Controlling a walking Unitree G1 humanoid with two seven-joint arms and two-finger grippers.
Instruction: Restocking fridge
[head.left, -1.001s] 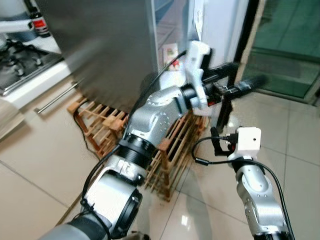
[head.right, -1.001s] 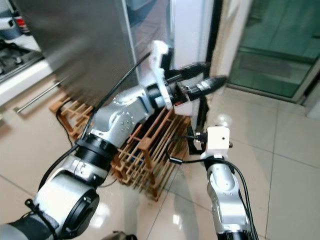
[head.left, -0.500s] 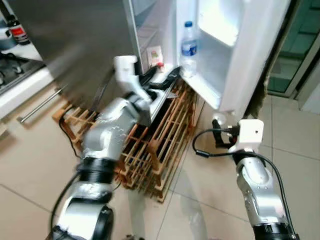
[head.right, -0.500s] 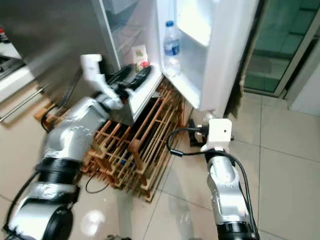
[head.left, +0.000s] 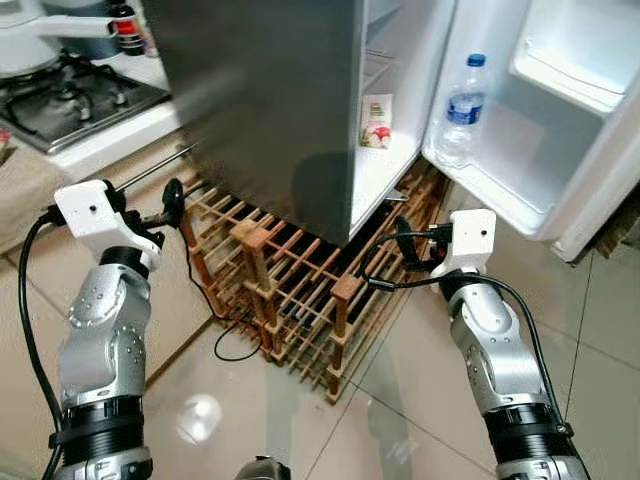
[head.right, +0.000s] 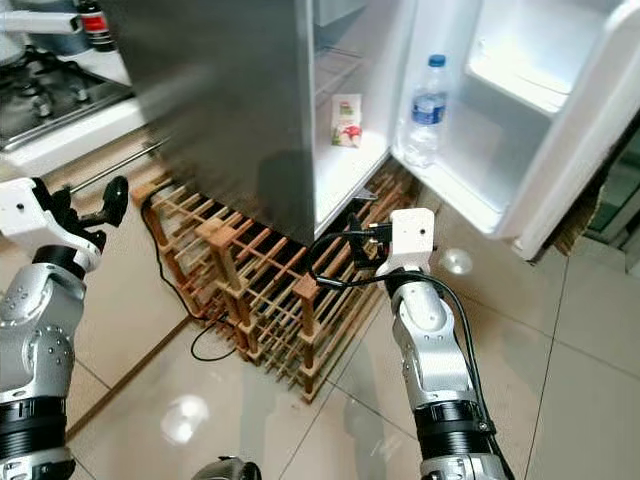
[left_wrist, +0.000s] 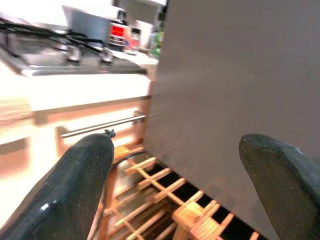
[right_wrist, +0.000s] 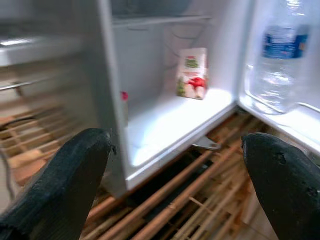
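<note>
The steel fridge stands with its white door swung wide open. A clear water bottle with a blue cap and label stands in the door's lower shelf. A small carton printed with red fruit stands on the fridge's bottom shelf. My right gripper hovers low in front of the opening, open and holding nothing; its wrist view looks at the carton and the bottle. Off to the fridge's left, my left gripper is open and holding nothing, pointing at the steel side.
A wooden wine rack lies on the tiled floor under and in front of the fridge, between my arms. A black cable trails beside it. A gas hob and a dark bottle are on the counter at left.
My left arm has drawn back from the fridge door edge to the left side, by the counter. The door now stands wide open. The camera has also shifted.
</note>
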